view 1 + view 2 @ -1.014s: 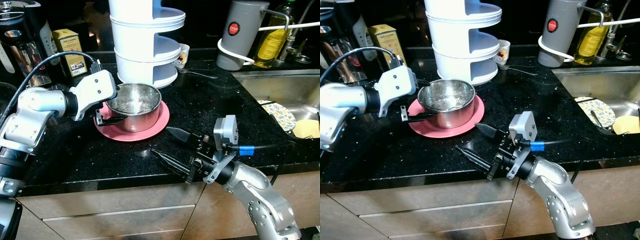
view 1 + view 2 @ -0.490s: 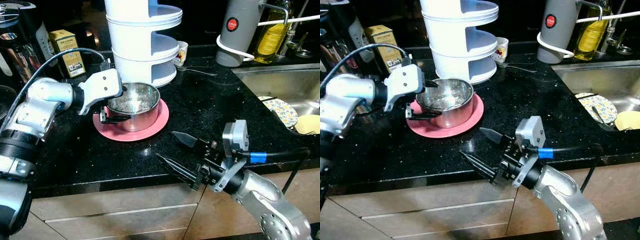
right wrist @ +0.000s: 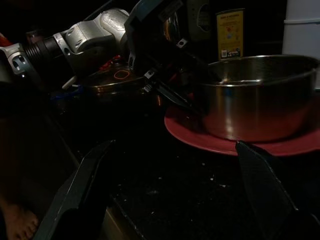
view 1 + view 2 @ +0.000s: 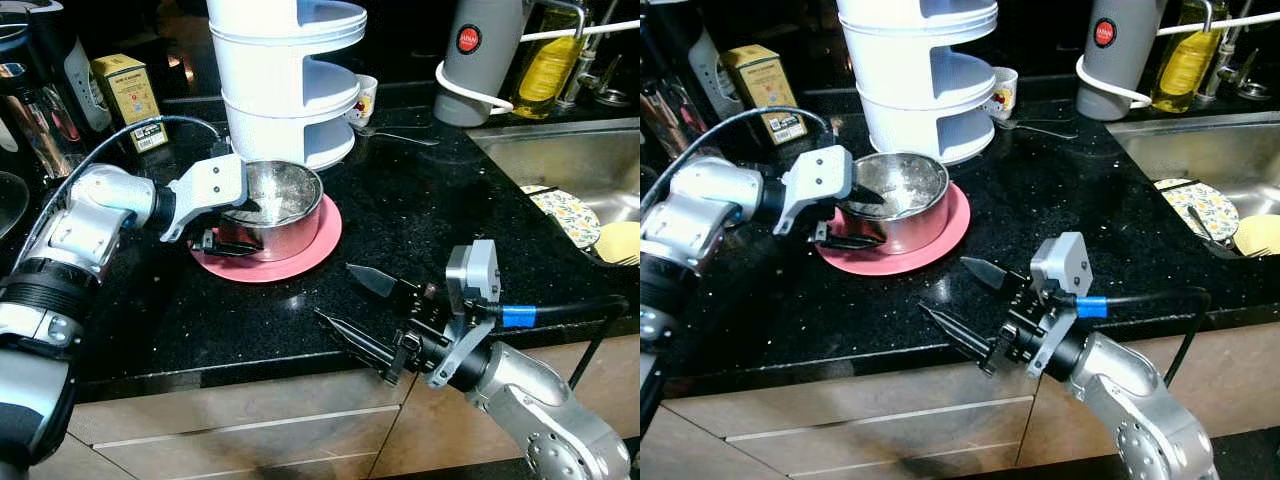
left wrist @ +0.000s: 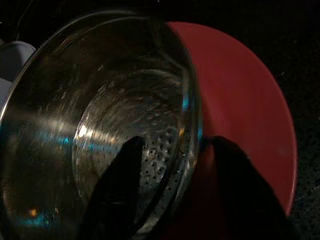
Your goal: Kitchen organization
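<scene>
Bowl: we are seeing a shiny round steel bowl [image 4: 272,208] sitting on a flat pink plate [image 4: 312,243], toward the left of the black speckled counter [image 4: 430,210].
Left gripper: our left gripper [image 4: 862,215] is straddling the bowl's near left wall, one black finger [image 5: 117,192] inside and the other outside against the plate; the jaws are closing narrowly on the rim.
Right gripper: our right gripper [image 4: 352,305] is hovering over the counter's near edge, well right of the plate, its two long fingers spreading wide and holding nothing.
Behind the bowl: a tall white tiered plastic rack [image 4: 285,80] is standing just beyond the plate, with a small white printed cup [image 4: 366,100] to its right.
Far left: a yellow box [image 4: 128,90] is standing near a dark appliance.
Far right: a grey cylindrical jug [image 4: 480,55] and a bottle of yellow oil [image 4: 548,65] are standing beside the steel sink [image 4: 545,160], where a patterned dish [image 4: 565,212] is lying.
</scene>
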Robot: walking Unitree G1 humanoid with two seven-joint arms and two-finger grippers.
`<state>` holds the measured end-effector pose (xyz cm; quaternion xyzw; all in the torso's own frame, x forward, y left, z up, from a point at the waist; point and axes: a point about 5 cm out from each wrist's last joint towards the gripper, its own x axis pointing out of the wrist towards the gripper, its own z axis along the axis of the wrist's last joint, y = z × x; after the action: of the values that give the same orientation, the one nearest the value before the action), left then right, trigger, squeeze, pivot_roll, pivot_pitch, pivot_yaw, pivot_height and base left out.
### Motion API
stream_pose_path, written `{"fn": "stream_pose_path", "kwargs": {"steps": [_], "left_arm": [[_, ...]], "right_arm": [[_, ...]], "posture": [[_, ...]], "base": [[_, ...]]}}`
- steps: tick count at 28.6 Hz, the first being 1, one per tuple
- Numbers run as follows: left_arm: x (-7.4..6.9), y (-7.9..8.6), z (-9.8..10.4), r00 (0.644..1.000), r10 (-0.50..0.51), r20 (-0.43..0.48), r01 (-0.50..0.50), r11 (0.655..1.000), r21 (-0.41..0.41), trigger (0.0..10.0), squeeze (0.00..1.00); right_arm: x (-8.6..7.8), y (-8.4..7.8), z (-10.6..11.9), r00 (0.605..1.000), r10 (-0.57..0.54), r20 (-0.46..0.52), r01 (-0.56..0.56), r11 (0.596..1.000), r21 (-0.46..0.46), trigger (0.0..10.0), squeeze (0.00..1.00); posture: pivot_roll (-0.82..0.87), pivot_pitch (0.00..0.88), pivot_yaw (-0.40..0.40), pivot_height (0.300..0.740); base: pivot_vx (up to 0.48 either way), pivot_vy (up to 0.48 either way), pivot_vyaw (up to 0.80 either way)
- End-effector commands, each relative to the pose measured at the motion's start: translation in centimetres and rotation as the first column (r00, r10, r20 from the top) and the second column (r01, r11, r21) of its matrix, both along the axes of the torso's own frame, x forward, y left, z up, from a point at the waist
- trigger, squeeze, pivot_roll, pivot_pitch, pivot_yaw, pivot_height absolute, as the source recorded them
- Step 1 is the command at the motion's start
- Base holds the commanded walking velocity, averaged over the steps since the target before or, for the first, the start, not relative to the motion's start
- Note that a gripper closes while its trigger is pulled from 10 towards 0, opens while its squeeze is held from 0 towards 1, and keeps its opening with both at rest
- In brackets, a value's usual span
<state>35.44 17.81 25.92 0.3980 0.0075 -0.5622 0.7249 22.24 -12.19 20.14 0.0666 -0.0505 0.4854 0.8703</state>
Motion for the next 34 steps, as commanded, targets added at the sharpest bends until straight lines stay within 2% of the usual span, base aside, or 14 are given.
{"fn": "stream_pose_path", "kwargs": {"steps": [1,13,19,27,30,31,32,33,34], "left_arm": [[0.0,-0.1,-0.4,1.000,-0.013,-0.024,0.013,1.000,0.007,0.0,0.00],[0.0,0.1,0.4,0.999,-0.043,-0.025,0.043,0.999,-0.011,0.0,0.00],[-0.4,-0.2,1.0,0.997,-0.069,-0.021,0.068,0.996,-0.061,0.0,0.00],[-0.6,-0.2,2.0,0.997,-0.038,0.062,0.046,0.991,-0.129,0.0,0.00],[-0.6,-0.3,3.7,0.981,0.088,0.175,-0.042,0.968,-0.248,0.0,0.00],[-0.6,-0.3,3.7,0.981,0.088,0.175,-0.042,0.968,-0.248,0.0,0.00],[-0.5,-0.3,4.0,0.969,0.151,0.195,-0.089,0.951,-0.296,0.0,0.00],[-0.3,-0.4,3.9,0.947,0.252,0.202,-0.167,0.917,-0.362,0.0,0.00],[-0.3,-0.4,3.9,0.947,0.252,0.202,-0.167,0.917,-0.362,0.0,0.00]], "right_arm": [[0.0,-0.1,0.2,1.000,-0.004,0.001,0.004,1.000,-0.004,10.0,0.00],[0.7,-0.1,0.2,1.000,-0.024,0.011,0.024,1.000,-0.012,10.0,0.00],[1.2,-0.1,0.2,0.999,-0.032,0.021,0.033,0.999,-0.016,10.0,0.00],[2.0,-0.3,0.3,0.996,-0.077,0.037,0.077,0.997,-0.005,10.0,0.00],[3.1,-0.6,0.2,0.986,-0.165,0.033,0.164,0.986,0.030,10.0,0.00],[3.1,-0.6,0.2,0.986,-0.165,0.033,0.164,0.986,0.030,10.0,0.00],[3.5,-0.7,0.2,0.981,-0.192,0.028,0.190,0.981,0.043,10.0,0.00],[4.0,-0.7,0.0,0.976,-0.217,0.020,0.215,0.975,0.060,10.0,0.00],[4.0,-0.7,0.0,0.976,-0.217,0.020,0.215,0.975,0.060,10.0,0.00]], "posture": [[-0.10,0.068,0.031,0.740],[-0.09,0.032,0.033,0.740],[-0.08,0.006,0.029,0.740],[-0.08,0.000,0.022,0.740],[-0.06,0.000,0.015,0.740],[-0.06,0.000,0.015,0.740],[-0.06,0.000,0.014,0.740],[-0.05,0.000,0.010,0.740],[-0.05,0.000,0.010,0.740]], "base": [[0.000,0.000,0.00],[0.000,0.000,0.00],[0.000,0.000,0.00],[0.000,0.000,0.00],[0.000,0.000,0.00],[0.000,0.000,0.00],[0.000,0.000,0.00],[0.000,0.000,0.00],[0.000,0.000,0.00]]}}
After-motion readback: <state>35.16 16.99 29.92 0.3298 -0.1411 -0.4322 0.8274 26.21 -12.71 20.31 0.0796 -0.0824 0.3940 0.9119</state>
